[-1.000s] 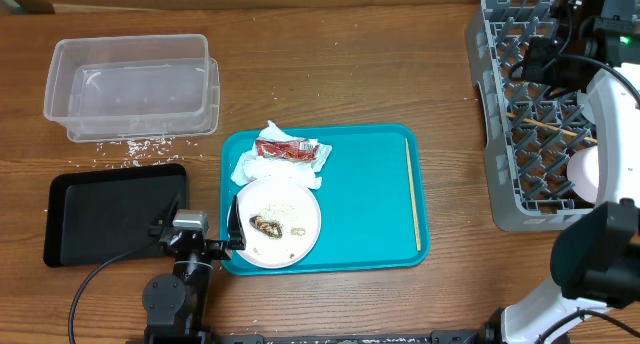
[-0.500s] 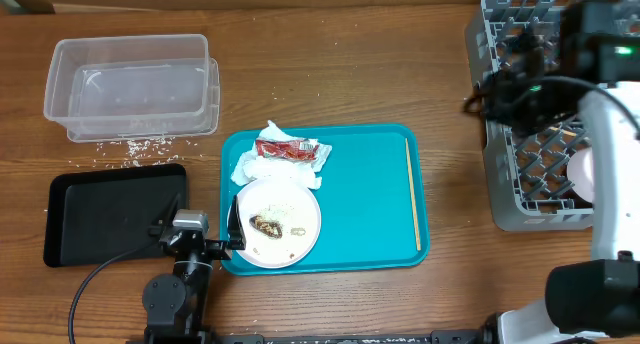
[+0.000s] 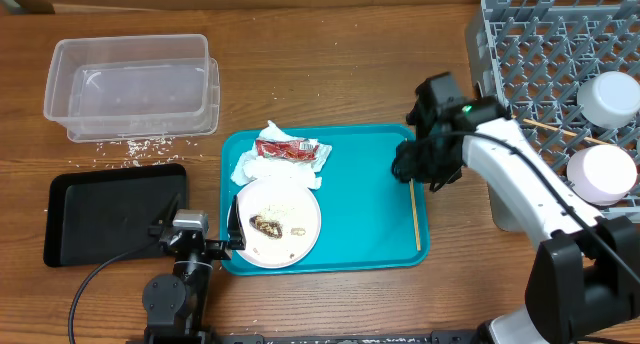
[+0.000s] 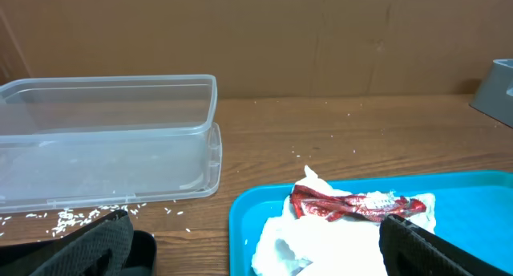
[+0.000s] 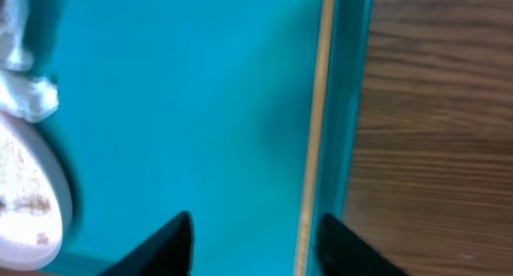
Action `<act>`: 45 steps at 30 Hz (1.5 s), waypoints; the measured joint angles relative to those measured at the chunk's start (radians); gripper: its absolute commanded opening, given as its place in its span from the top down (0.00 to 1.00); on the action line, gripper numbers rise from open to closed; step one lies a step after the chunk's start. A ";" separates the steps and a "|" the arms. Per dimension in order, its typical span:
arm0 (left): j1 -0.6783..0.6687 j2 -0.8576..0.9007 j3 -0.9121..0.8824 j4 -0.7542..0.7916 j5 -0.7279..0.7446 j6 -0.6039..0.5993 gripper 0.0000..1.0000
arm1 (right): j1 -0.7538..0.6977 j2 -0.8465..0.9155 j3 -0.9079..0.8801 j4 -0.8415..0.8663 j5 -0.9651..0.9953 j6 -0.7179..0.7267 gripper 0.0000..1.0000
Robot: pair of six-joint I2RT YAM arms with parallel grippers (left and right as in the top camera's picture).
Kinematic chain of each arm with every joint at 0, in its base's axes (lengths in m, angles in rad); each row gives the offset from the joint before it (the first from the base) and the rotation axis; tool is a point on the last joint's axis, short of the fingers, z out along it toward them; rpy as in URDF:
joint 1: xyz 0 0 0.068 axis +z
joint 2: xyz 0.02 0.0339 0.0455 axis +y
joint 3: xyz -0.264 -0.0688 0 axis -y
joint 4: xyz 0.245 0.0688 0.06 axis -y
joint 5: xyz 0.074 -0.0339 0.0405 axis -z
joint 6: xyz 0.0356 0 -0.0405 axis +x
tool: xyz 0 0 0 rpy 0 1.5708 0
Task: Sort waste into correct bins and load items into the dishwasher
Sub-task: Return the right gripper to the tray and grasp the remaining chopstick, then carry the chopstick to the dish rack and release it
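A crumpled white napkin with a red wrapper (image 3: 283,152) lies on the teal tray, and it also shows in the left wrist view (image 4: 353,212). The white plate (image 3: 280,222) holds rice and a brown lump (image 3: 266,224). One chopstick (image 3: 414,199) lies along the tray's right edge. My right gripper (image 3: 418,169) hovers over it, open and empty, and in the right wrist view (image 5: 256,244) the chopstick (image 5: 317,131) runs between the fingers. The grey rack (image 3: 530,74) holds two white bowls (image 3: 610,99) and another chopstick (image 3: 560,131). My left gripper (image 3: 200,234) is open and empty at the tray's front left corner.
The clear tub (image 3: 130,84) stands at the back left with rice grains (image 3: 140,144) scattered in front of it. The black tray (image 3: 110,216) lies at the front left. The teal tray (image 3: 360,174) sits in the middle. The rack fills the right side.
My right arm has left the rack and swung left and forward to above the chopstick on the teal tray. The two bowls in the rack are now uncovered. The left arm has not moved.
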State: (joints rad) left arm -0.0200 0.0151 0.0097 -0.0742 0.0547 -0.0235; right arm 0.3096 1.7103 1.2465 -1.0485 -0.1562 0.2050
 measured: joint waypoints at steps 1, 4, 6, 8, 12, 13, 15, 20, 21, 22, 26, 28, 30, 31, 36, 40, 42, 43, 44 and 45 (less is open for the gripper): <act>0.000 0.000 0.000 0.000 0.000 0.000 0.00 | 0.006 0.000 -0.020 0.026 0.005 0.013 0.53; 0.000 0.000 0.000 0.000 0.000 0.000 0.00 | 0.020 0.002 -0.073 0.097 0.016 0.043 0.56; 0.000 0.000 0.000 0.000 0.000 0.000 0.00 | 0.027 0.008 -0.099 0.132 0.020 0.056 0.57; 0.000 0.000 0.000 0.000 0.000 0.000 0.00 | 0.036 0.018 -0.123 0.169 0.031 0.064 0.58; 0.000 0.000 0.000 0.000 0.000 0.000 0.00 | 0.060 0.052 -0.142 0.175 0.105 0.098 0.58; 0.000 0.000 0.000 0.000 0.000 0.000 0.00 | 0.066 0.063 -0.142 0.177 0.128 0.111 0.58; 0.000 0.000 0.000 0.000 0.000 0.000 0.00 | 0.072 0.079 -0.142 0.184 0.172 0.127 0.58; 0.000 0.000 0.000 0.000 0.000 0.000 0.00 | 0.074 0.090 -0.142 0.203 0.212 0.146 0.58; 0.000 0.000 0.000 0.000 0.000 0.000 0.00 | 0.076 0.090 -0.142 0.204 0.215 0.148 0.58; 0.000 0.000 0.000 0.000 0.000 0.000 0.00 | 0.077 0.091 -0.142 0.205 0.217 0.151 0.58; 0.000 0.000 0.000 0.000 0.000 0.000 0.00 | 0.077 0.097 -0.142 0.219 0.219 0.156 0.59; 0.000 0.000 0.000 0.000 0.000 0.000 0.00 | 0.077 0.100 -0.142 0.222 0.216 0.158 0.61; 0.000 0.000 0.000 0.000 0.000 0.000 0.00 | 0.077 0.103 -0.142 0.222 0.215 0.160 0.64; 0.000 0.000 0.000 0.000 0.000 0.000 0.00 | 0.077 0.106 -0.142 0.223 0.215 0.161 0.65; 0.000 0.000 0.000 0.000 0.000 0.000 0.00 | 0.077 0.131 -0.142 0.235 0.208 0.156 0.84; 0.000 0.000 0.000 0.000 0.000 0.000 0.00 | 0.077 0.131 -0.141 0.243 0.208 0.165 0.96; 0.000 0.000 0.000 0.000 0.000 0.000 0.00 | 0.077 0.131 -0.137 0.235 0.209 0.174 0.96; 0.000 0.000 0.000 0.000 0.000 0.000 0.00 | 0.077 0.132 -0.130 0.216 0.208 0.176 0.96; 0.000 0.000 0.000 0.000 0.000 0.000 0.00 | 0.077 0.133 -0.128 0.211 0.207 0.177 0.96; 0.000 0.000 0.000 0.000 0.000 0.000 0.00 | 0.076 0.138 -0.114 0.178 0.207 0.177 0.96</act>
State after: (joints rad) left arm -0.0200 0.0151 0.0097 -0.0742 0.0547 -0.0235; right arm 0.3859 1.8481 1.1324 -0.8707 0.0509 0.3824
